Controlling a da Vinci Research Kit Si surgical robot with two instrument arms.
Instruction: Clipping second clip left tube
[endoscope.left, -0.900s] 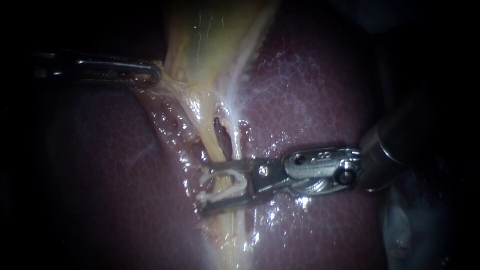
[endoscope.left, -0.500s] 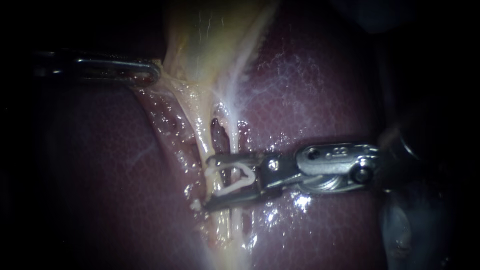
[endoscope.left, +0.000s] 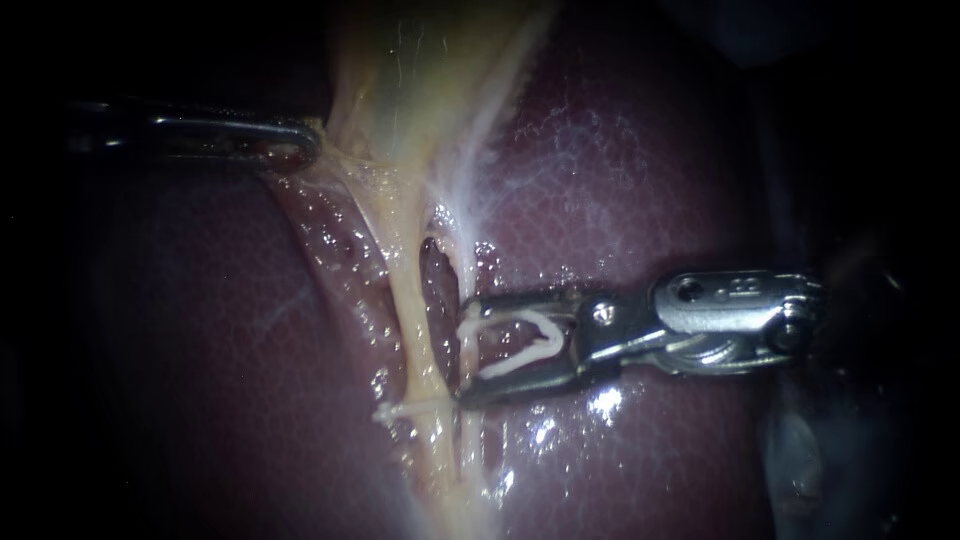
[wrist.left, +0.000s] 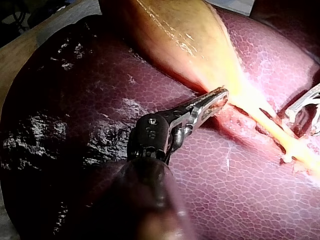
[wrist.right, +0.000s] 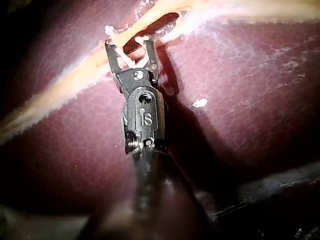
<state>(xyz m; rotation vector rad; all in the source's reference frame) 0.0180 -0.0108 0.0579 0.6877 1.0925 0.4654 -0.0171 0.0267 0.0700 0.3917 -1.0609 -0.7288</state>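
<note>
Dark red, wet, finely mottled liver (endoscope.left: 650, 180) fills the field, with the yellow gallbladder (endoscope.left: 400, 80) lying on it. In the left wrist view a tan surface (wrist.left: 12, 55) shows past the liver's edge.

Left instrument (endoscope.left: 305, 148): jaws pinched on the gallbladder's lower edge.

Right instrument (endoscope.left: 464, 352): jaws spread, with a V-shaped clip (endoscope.left: 512, 362) seated between them, one leg against each jaw.

The left tube (endoscope.left: 412, 320) runs down from the gallbladder just past the jaw tips and outside them. A small white clip (endoscope.left: 400, 408) crosses it lower down. The right tube (endoscope.left: 465, 270) reaches the tips, but contact cannot be judged.

Both shafts are lost in darkness. The left wrist view cuts off the right instrument's jaws.
</note>
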